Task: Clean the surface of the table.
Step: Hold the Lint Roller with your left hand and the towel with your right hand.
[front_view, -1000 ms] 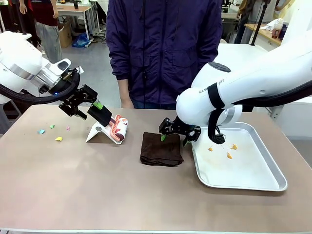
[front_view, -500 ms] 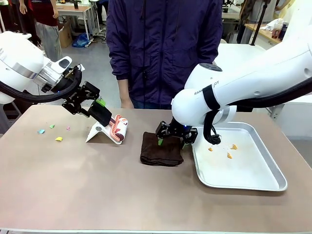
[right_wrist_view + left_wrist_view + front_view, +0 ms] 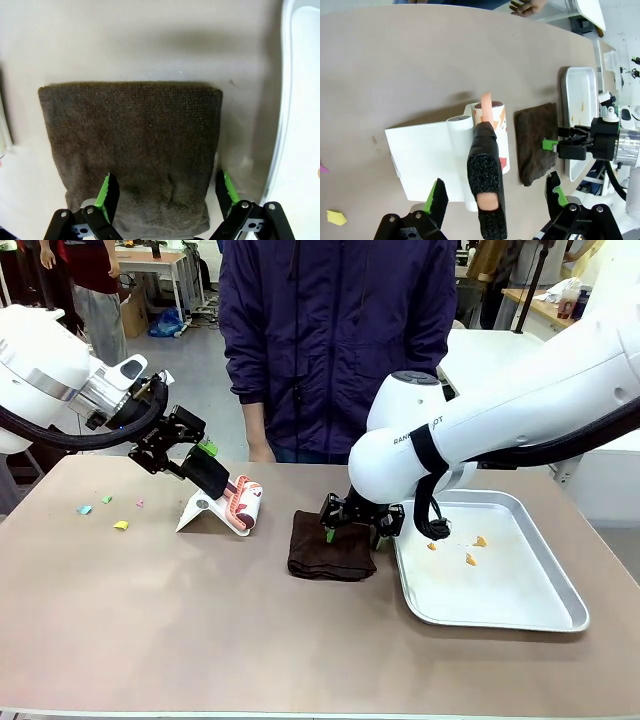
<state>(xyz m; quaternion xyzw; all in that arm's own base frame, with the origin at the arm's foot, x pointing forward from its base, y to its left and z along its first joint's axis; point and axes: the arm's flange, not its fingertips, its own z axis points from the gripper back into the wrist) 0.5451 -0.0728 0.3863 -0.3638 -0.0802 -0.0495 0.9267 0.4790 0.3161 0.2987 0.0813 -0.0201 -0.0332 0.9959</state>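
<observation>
Slippage is looming. Front view: the spread-fingered right gripper (image 3: 350, 532) is hovering over the folded dark brown cloth (image 3: 330, 552) on the matte brownish-beige table (image 3: 200, 620). Left wrist view: the left gripper (image 3: 496, 195), equally spread, is flanking the black-handled lint roller (image 3: 487, 150). Right wrist view: fingers (image 3: 107, 192) are bracketing only the cloth's right edge.

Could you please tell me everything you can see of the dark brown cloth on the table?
The dark brown cloth is a folded rectangle of looped, towel-like fabric. It lies flat on the table, apart from the white roller stand and close beside the silver tray. The right gripper hangs over its far end with jaws open, one finger above the fabric and the other just past its edge. Whether they touch it cannot be told.
</observation>
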